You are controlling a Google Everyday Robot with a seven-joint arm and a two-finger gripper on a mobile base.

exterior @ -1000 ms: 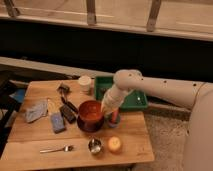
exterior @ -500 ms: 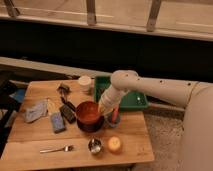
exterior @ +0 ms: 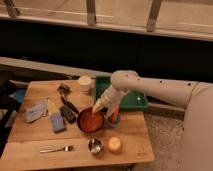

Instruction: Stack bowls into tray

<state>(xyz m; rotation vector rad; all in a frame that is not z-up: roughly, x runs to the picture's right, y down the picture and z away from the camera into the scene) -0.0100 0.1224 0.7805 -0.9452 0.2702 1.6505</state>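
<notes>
Single white arm (exterior: 160, 92) extending from torso (exterior: 200, 125) at right edge, long link lying nearly level, sloping slightly up toward left. Wrist (exterior: 122, 80) bending sharply (rounded white joint, highest point of arm), last link pointing down and left. Gripper (exterior: 102, 106) hanging at its end, aiming downward, sitting near middle of view, below and left of wrist.

I can read no text or labels anywhere; the gripper (exterior: 100, 107) hangs over the orange-red bowl (exterior: 90, 121).
</notes>
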